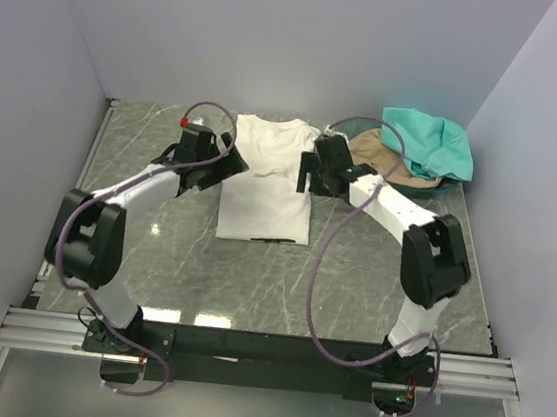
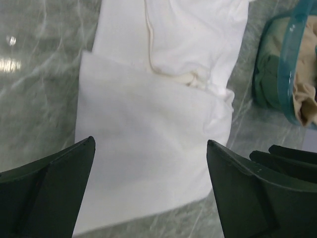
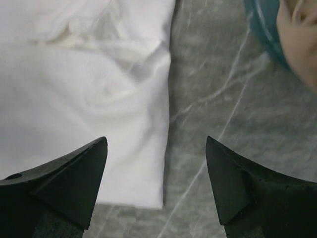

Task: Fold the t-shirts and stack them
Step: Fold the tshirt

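A white t-shirt [image 1: 266, 182] lies on the table with its sides folded in, forming a long rectangle. My left gripper [image 1: 230, 155] hovers at its left edge and stands open over the cloth [image 2: 148, 124], with nothing between its fingers [image 2: 54, 183]. At the shirt's right edge my right gripper [image 1: 308, 176] is open too, straddling the cloth's border [image 3: 84, 99] and the bare table. A teal t-shirt [image 1: 429, 142] and a tan t-shirt [image 1: 378, 149] are heaped at the back right. The tan cloth [image 3: 302, 34] also shows in the right wrist view.
A round translucent green basket [image 1: 448, 186] holds the teal and tan shirts; its rim [image 2: 285, 74] shows in the left wrist view and again [image 3: 262, 34] in the right. Grey walls close in the marbled table [image 1: 154, 245] on three sides.
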